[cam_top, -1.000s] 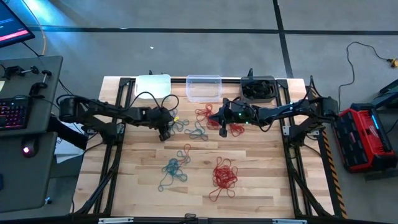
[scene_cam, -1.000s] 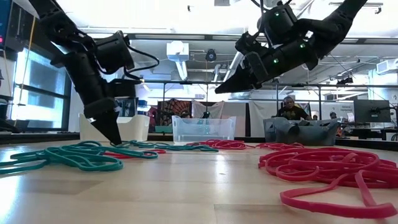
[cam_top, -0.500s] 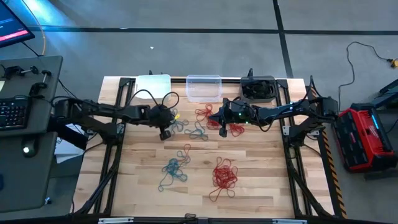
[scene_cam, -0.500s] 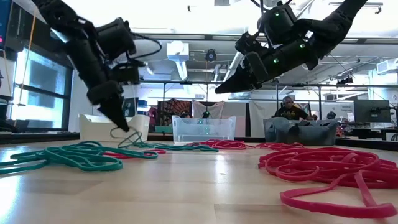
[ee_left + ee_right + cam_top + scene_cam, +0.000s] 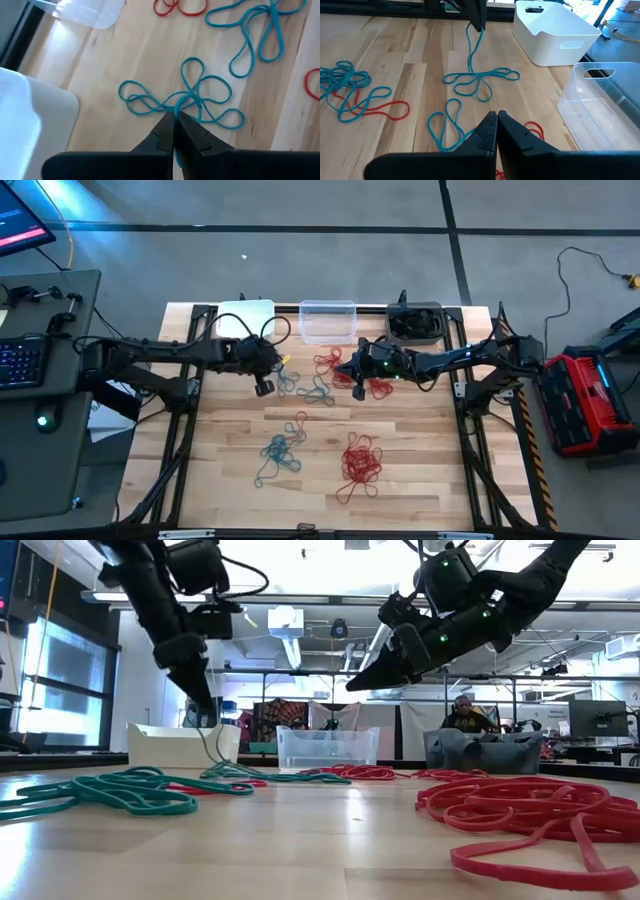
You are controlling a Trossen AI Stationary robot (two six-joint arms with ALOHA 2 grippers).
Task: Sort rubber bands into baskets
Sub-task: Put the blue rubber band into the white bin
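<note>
We see the left gripper (image 5: 264, 387) raised above the table (image 5: 420, 480) near its back left corner, just in front of the white basket (image 5: 245, 315). Its fingers are pressed together on a teal rubber band (image 5: 472, 50), which hangs straight down from the tips with its long axis vertical. At the band's lower end a teal bunch (image 5: 185, 100) spreads in loops over the wood; whether that bunch has left the surface we cannot tell.

The right gripper (image 5: 357, 388) hovers above the back middle of the table, in front of the clear basket (image 5: 328, 320), its fingers fully closed on nothing.

The three baskets stand in a row along the back edge: white, clear, then the dark basket (image 5: 415, 320) toward the right corner.

The high view shows the other piles: red bands (image 5: 328, 362) in front of the clear basket, a teal heap (image 5: 278, 455) and a red heap (image 5: 360, 462) nearer the front edge. Only the right wrist view shows the hanging strand plainly against the wood. The low view alone shows a person (image 5: 462, 712) seated in the room beyond the table.
</note>
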